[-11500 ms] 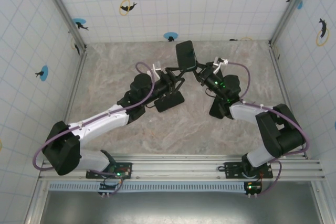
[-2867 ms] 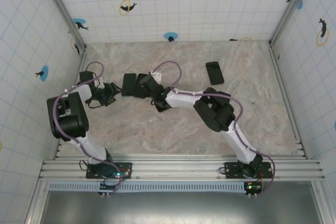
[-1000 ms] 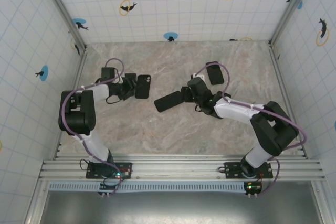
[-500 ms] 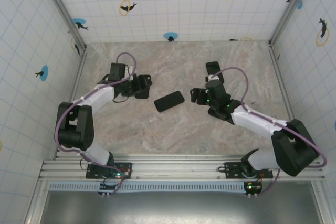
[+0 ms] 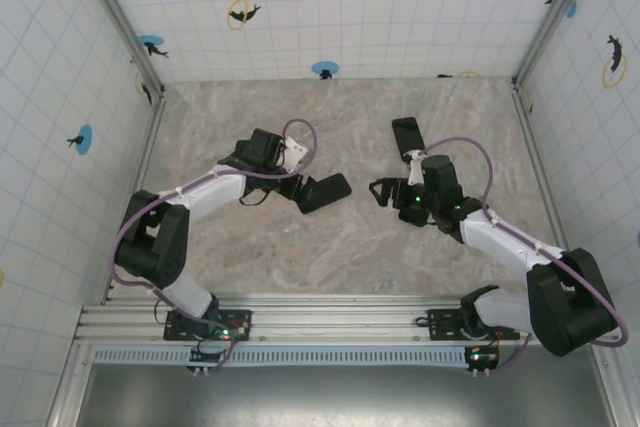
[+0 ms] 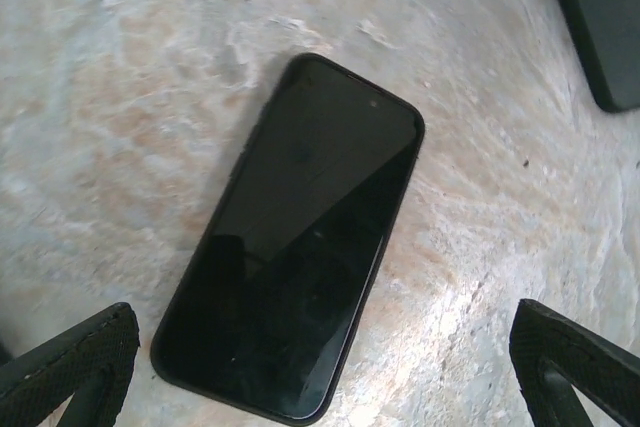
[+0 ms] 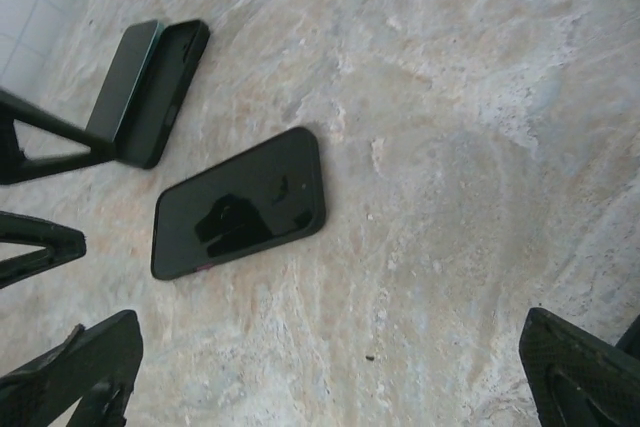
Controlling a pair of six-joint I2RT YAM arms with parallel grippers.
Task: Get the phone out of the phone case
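- Top external view puts the phone (image 5: 322, 192) flat and screen-up on the tabletop (image 5: 330, 247) between the two arms. It looks bare, though a slim rim cannot be ruled out.
- The left end effector (image 6: 322, 362) is spread wide and empty, with the phone just ahead of it. The right end effector (image 7: 330, 367) is equally spread and empty, farther from the phone.
- A dark shell (image 7: 150, 87), probably the phone case, lies beside the left arm's tips; a careless sweep could knock it into the phone.
- Pinching the glossy phone while it lies flat may skid it instead of lifting it.
- Both arms converging on it could collide.
- A second dark slab (image 5: 407, 135) near the right arm invites a wrong pick.
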